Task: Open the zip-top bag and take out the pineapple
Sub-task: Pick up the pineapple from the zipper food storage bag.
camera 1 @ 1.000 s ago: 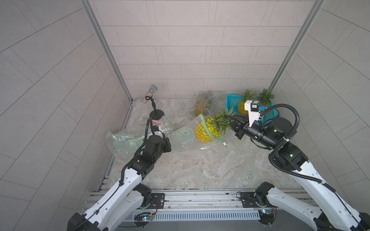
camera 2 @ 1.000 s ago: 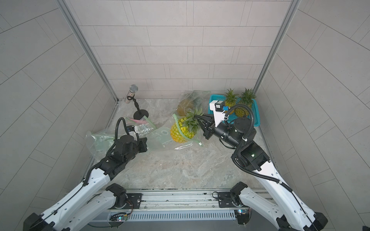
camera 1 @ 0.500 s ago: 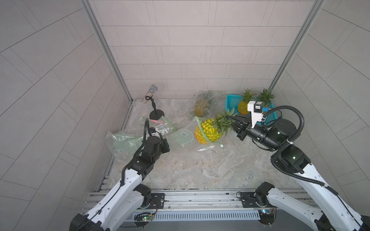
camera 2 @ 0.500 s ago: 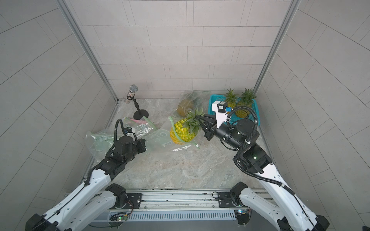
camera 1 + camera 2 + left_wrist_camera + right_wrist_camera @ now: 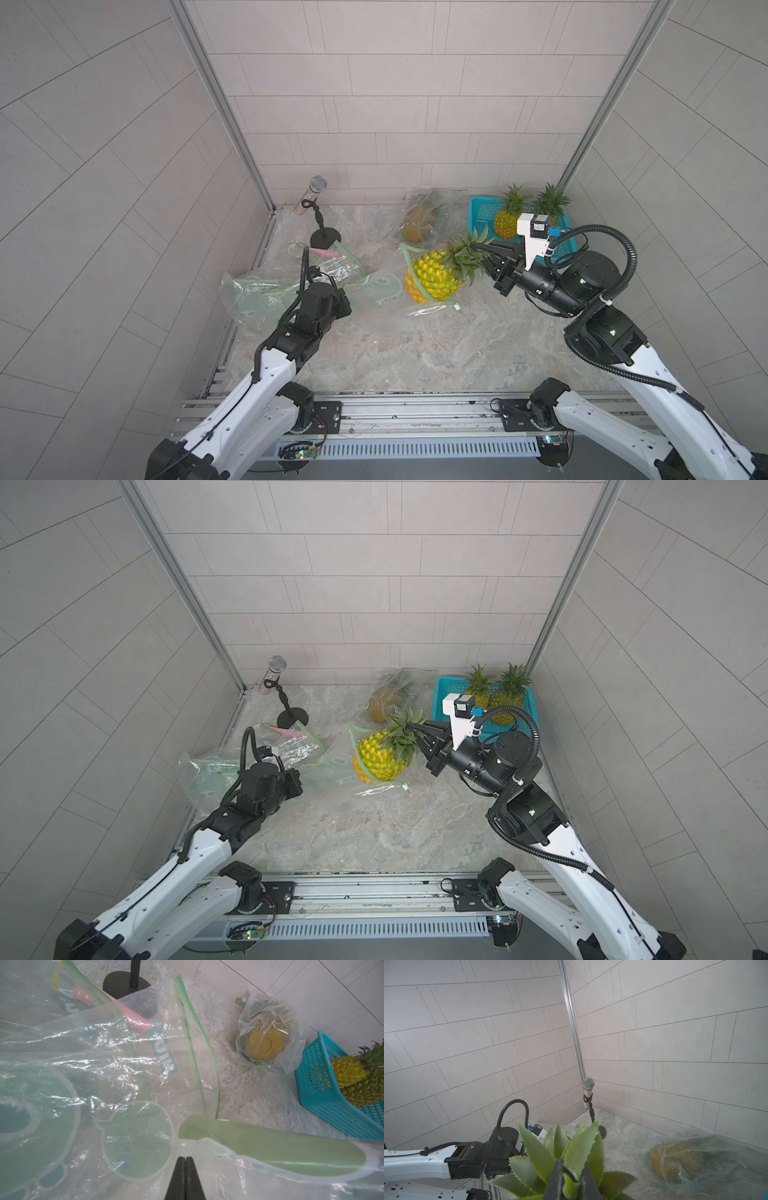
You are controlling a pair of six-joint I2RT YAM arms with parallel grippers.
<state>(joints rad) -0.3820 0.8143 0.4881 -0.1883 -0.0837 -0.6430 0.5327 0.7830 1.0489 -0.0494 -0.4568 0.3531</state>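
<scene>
Right jaws gripping pineapple, forearm level, left jaws pinching bag

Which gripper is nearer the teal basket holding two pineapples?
Right. The right gripper, shut on the pineapple's crown, is close in front of the teal basket; the left gripper, shut on the zip-top bag, is much farther, on the opposite side.

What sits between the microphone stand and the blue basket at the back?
A bagged pineapple; both top views show it.
</scene>
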